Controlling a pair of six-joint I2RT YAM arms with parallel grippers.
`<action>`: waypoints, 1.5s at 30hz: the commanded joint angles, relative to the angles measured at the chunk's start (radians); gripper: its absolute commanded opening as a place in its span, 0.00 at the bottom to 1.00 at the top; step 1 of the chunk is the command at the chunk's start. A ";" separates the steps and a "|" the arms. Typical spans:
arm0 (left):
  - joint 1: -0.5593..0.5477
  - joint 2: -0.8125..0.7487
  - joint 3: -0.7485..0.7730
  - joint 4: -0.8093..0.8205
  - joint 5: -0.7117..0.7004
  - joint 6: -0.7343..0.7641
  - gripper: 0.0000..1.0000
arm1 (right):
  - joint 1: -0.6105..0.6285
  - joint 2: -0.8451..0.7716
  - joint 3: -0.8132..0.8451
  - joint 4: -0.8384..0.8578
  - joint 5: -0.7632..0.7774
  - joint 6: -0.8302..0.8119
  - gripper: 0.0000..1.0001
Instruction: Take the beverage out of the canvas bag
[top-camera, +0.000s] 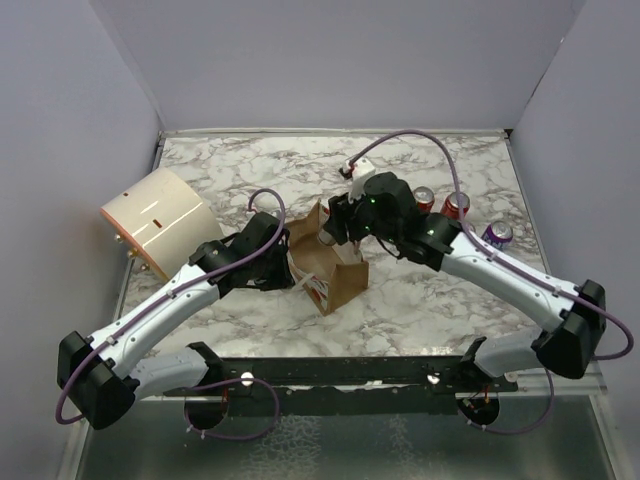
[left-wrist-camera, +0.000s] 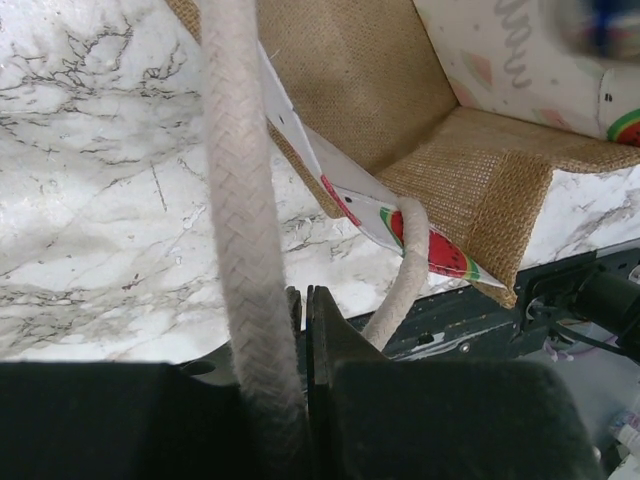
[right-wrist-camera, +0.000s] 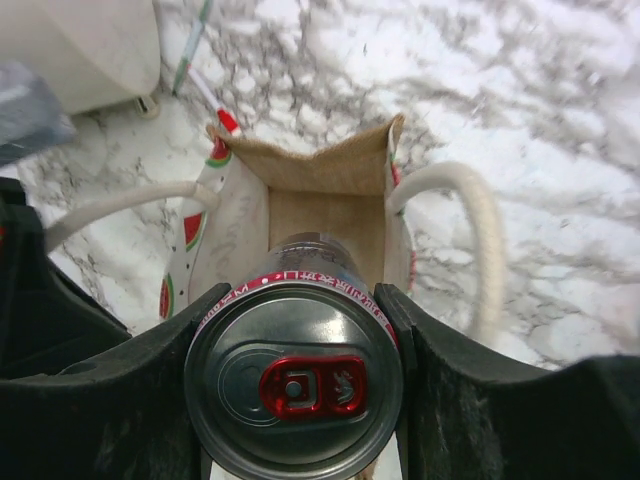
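The canvas bag (top-camera: 338, 268) is a small brown tote with a watermelon print, standing mid-table. My right gripper (top-camera: 335, 232) is above its open mouth, shut on a beverage can (right-wrist-camera: 295, 378) with a silver top and red tab. The can hangs over the bag's opening (right-wrist-camera: 325, 200). My left gripper (left-wrist-camera: 300, 310) is at the bag's left side, shut on a white rope handle (left-wrist-camera: 240, 220). The bag's burlap wall (left-wrist-camera: 370, 80) fills the upper part of the left wrist view.
A large cream cylinder (top-camera: 160, 218) lies at the left. Three cans stand on the marble behind the right arm: two red-topped ones (top-camera: 425, 198) (top-camera: 456, 205) and a purple one (top-camera: 497, 234). The bag's other rope handle (right-wrist-camera: 480, 230) loops out to the right.
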 joint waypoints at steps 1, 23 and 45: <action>0.003 -0.008 -0.016 0.028 0.030 0.007 0.10 | 0.003 -0.170 0.031 0.154 0.121 -0.093 0.02; 0.003 0.074 0.051 0.027 0.046 0.054 0.10 | -0.428 -0.032 0.048 0.509 0.616 -0.353 0.02; 0.003 0.098 0.062 0.026 0.029 0.094 0.10 | -0.945 0.232 -0.073 0.404 0.411 0.036 0.02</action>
